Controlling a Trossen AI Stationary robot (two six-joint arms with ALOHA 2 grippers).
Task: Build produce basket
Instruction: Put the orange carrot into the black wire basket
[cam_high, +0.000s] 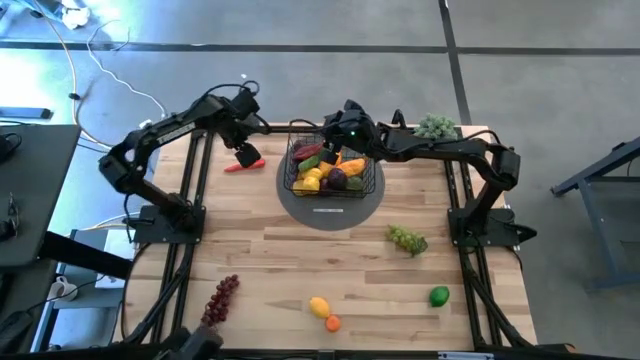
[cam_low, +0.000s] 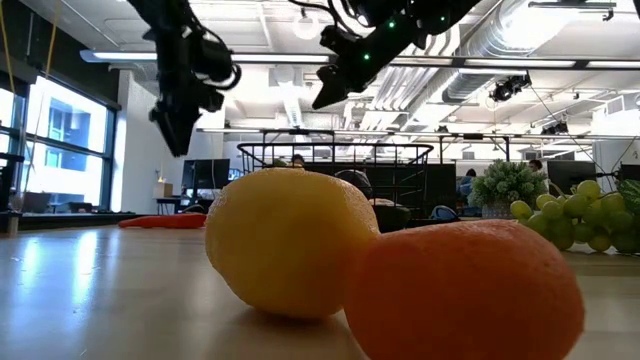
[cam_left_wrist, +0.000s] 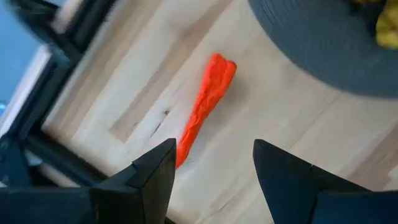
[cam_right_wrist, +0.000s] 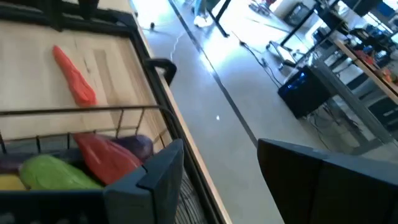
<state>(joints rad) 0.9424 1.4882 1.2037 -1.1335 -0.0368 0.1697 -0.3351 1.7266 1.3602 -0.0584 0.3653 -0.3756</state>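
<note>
Fingers of your left gripper (cam_left_wrist: 211, 168) are spread apart and empty, hovering right above the red chili (cam_left_wrist: 205, 106), which lies flat on the tabletop (cam_high: 300, 270) just beside the basket (cam_high: 330, 165) on its left-arm side. Looks like a pick lineup: the chili's thin end sits below one of the tips.

Your right gripper (cam_right_wrist: 217, 180) is over the basket, fingers apart, nothing held, probably just clear of a drop.

The basket on the round grey mat (cam_high: 330, 212) already holds several pieces. Green grapes (cam_high: 407, 239), lime (cam_high: 439, 296), lemon (cam_high: 319, 307), orange fruit (cam_high: 333, 323) and purple grapes (cam_high: 222, 298) lie well apart from the basket.
</note>
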